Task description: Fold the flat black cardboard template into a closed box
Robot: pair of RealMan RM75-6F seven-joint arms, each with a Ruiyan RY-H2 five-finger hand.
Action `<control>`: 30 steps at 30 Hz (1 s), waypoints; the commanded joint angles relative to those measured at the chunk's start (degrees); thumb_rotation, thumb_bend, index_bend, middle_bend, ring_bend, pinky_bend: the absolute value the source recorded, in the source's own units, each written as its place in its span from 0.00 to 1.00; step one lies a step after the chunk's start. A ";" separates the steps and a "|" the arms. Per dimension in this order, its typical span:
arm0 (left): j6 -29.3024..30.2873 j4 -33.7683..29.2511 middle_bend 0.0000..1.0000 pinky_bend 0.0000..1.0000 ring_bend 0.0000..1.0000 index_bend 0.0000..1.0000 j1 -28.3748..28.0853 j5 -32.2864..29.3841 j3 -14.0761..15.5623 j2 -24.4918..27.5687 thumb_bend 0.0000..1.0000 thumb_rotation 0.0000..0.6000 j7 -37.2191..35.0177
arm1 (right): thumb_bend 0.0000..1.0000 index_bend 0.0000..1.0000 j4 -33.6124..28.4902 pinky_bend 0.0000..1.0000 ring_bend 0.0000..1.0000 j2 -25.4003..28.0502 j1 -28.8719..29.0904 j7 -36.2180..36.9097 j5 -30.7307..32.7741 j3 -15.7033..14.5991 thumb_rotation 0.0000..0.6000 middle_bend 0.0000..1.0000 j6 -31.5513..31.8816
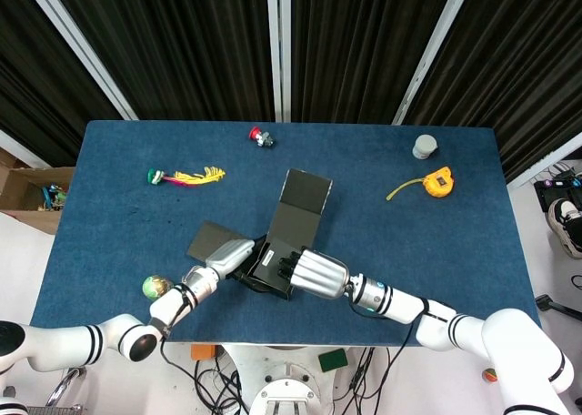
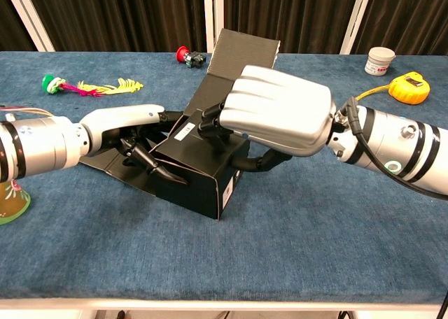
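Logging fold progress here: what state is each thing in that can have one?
black box: partly folded, lid flap up, not closed
left hand: fingers at the box's left side flap
right hand: grips the box from above
tape measure: tape partly pulled out
white jar: upright, lid on

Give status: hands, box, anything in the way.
Right hand grips the box from above. Left hand holds its left side flap. Box half formed, lid up and open. Nothing in the way; tape measure far right.
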 commanded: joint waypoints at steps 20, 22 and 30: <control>1.26 1.06 0.19 0.88 0.48 0.09 0.87 1.13 0.16 -0.80 0.00 0.80 1.22 | 0.33 0.32 -5.22 1.00 0.70 3.14 -0.30 -1.35 0.27 -0.52 1.00 0.32 -2.36; 1.77 1.15 0.19 0.88 0.48 0.09 1.05 1.47 0.32 -0.93 0.00 0.80 1.67 | 0.33 0.33 -5.30 1.00 0.70 3.16 -0.41 -1.40 0.06 -0.84 1.00 0.33 -2.47; 2.39 0.84 0.18 0.88 0.48 0.08 1.28 2.10 0.56 -1.24 0.00 0.80 2.50 | 0.33 0.34 -5.61 1.00 0.70 3.27 -0.91 -1.55 0.25 -1.05 1.00 0.34 -3.01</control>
